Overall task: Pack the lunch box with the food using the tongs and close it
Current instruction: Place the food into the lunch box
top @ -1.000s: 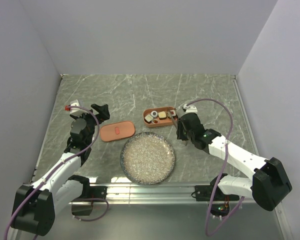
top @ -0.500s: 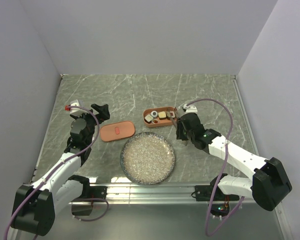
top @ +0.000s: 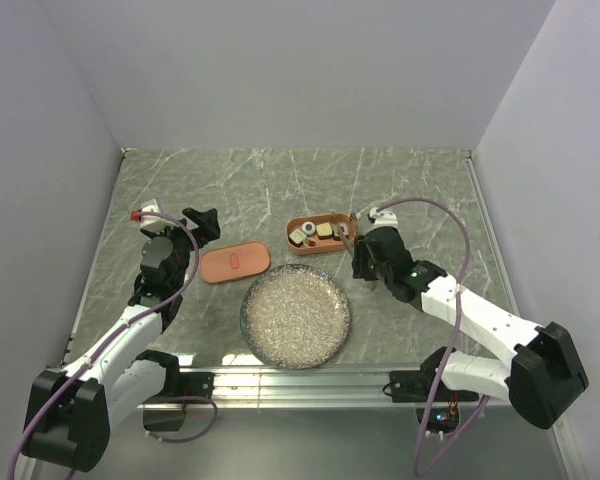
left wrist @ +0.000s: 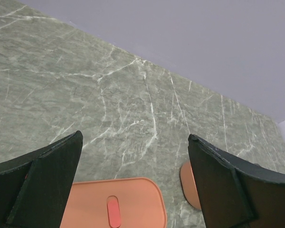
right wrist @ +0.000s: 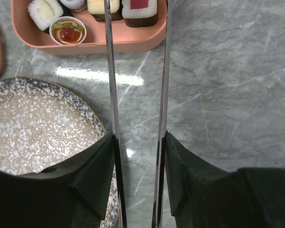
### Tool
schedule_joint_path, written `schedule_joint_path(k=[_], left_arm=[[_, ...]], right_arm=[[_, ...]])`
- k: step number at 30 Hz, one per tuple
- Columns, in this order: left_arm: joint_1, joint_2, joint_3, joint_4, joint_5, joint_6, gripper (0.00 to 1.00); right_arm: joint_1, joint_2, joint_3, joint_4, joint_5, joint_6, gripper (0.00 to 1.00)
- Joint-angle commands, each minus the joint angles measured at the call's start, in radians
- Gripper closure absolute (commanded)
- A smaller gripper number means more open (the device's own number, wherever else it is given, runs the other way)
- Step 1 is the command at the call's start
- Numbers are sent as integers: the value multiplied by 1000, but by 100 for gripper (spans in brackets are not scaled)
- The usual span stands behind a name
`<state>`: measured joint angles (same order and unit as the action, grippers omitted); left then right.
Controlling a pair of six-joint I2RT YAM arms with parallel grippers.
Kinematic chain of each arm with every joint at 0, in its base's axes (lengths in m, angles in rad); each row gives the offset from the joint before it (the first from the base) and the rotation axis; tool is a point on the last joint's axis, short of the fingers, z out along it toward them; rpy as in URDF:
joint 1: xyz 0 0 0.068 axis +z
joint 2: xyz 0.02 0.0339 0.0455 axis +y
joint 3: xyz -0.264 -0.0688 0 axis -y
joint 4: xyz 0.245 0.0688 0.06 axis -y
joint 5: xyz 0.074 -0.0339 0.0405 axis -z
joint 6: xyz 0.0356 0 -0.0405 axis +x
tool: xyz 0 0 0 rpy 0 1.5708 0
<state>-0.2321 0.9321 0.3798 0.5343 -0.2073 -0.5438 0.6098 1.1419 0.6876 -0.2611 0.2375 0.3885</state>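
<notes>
Several bite-size sushi pieces [right wrist: 139,12] sit in salmon-orange oblong plastic lunch box [right wrist: 92,46]; my right gripper [right wrist: 138,142] pinches thin grey metal tongs [right wrist: 110,71], half-closed; left gripper [left wrist: 135,137] gapes wide, empty.

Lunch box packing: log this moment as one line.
food: in lunch box | lid: off, on table left of box | right hand: gripping tongs, arms over box | left hand: open, empty, by lid
</notes>
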Motion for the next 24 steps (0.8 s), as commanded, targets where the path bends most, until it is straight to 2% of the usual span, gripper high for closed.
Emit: schedule_joint_path(k=[1, 6, 10, 16, 24], left_arm=[[5, -4, -2, 46, 8, -11, 1], [5, -1, -1, 46, 8, -10, 0], [5, -6, -1, 44, 11, -11, 1], [5, -12, -4, 44, 9, -11, 1], [5, -16, -5, 46, 16, -12, 1]], right_arm=[[1, -74, -16, 43, 11, 1, 50], [1, -169, -48, 42, 11, 13, 50], [1, -229, -56, 8, 78, 41, 50], [-2, -208, -22, -118, 265, 125, 50], [-31, -199, -36, -176, 276, 205, 49]])
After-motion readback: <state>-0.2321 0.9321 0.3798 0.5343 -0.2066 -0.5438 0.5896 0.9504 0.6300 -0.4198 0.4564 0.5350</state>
